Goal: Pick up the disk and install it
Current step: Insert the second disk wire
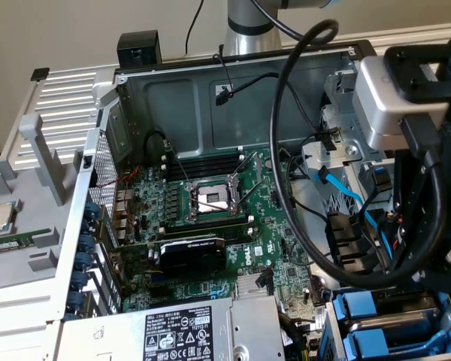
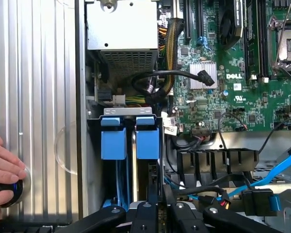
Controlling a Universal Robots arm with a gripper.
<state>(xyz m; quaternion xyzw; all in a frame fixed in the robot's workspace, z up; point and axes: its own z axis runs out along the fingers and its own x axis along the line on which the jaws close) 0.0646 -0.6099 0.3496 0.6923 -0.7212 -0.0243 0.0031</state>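
Note:
The disk (image 2: 148,141) stands on edge in the case's drive cage, its blue plastic frame facing the wrist camera. A dark slab runs from that frame down toward my gripper (image 2: 161,213). The black fingers (image 2: 144,213) sit close together above the slab's near edge, shut on nothing. A second blue frame, empty, fills the slot beside it. In the exterior view the two blue frames (image 1: 383,310) lie in the case's near corner on the exterior view's right, under my wrist housing (image 1: 395,98) and its thick black cable loop (image 1: 286,188).
A person's hand (image 2: 2,170) rests on a black knob (image 2: 9,191) on the ribbed metal surface beside the case. The grey power-supply box (image 1: 180,331) adjoins the drive cage. Blue data cables (image 2: 276,170) and black connectors crowd the cage's other side. Green motherboard (image 1: 210,226) behind.

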